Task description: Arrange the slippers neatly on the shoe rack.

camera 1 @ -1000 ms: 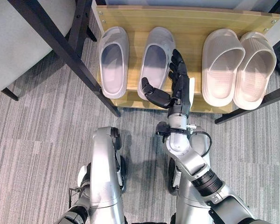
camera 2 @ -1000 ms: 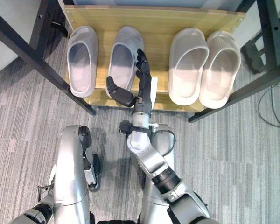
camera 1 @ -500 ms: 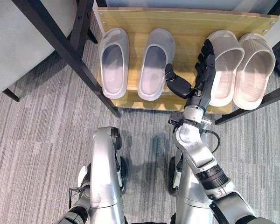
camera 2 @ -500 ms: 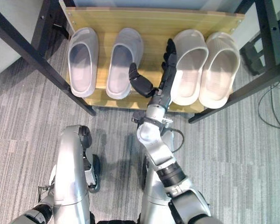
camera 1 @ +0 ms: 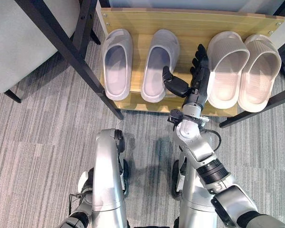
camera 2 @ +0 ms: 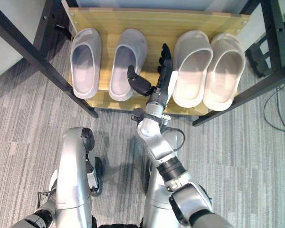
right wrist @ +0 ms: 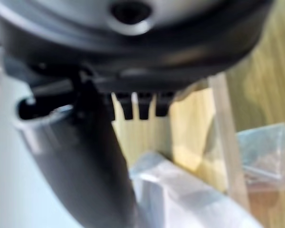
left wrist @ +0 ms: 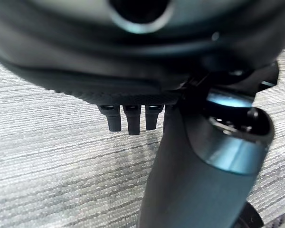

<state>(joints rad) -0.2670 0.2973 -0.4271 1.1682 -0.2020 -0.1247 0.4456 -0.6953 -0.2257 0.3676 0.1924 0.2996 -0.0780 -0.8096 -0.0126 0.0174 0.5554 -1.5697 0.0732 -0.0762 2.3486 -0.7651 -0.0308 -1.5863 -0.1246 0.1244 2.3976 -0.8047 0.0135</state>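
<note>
A wooden shoe rack shelf [camera 1: 190,21] holds four slippers with their toes pointing away from me. Two pale lavender slippers [camera 1: 116,64] [camera 1: 159,64] lie side by side on its left half. Two beige slippers [camera 1: 225,69] [camera 1: 260,71] lie close together on its right half. My right hand [camera 1: 198,83] is open over the gap between the lavender and beige pairs, fingers straight along the left beige slipper's edge and thumb [camera 1: 173,85] spread toward the right lavender slipper. It holds nothing. My left hand [left wrist: 128,118] hangs open over the carpet.
Black metal frame bars [camera 1: 66,52] slant down past the rack's left end, with a grey seat [camera 1: 19,38] beyond them. Another black bar [camera 1: 256,107] crosses at the rack's right front corner. Grey striped carpet [camera 1: 38,152] lies in front of the rack.
My right hand swung right from beside the right lavender slipper to the left beige slipper's edge, then came back slightly left. The slippers have barely moved.
</note>
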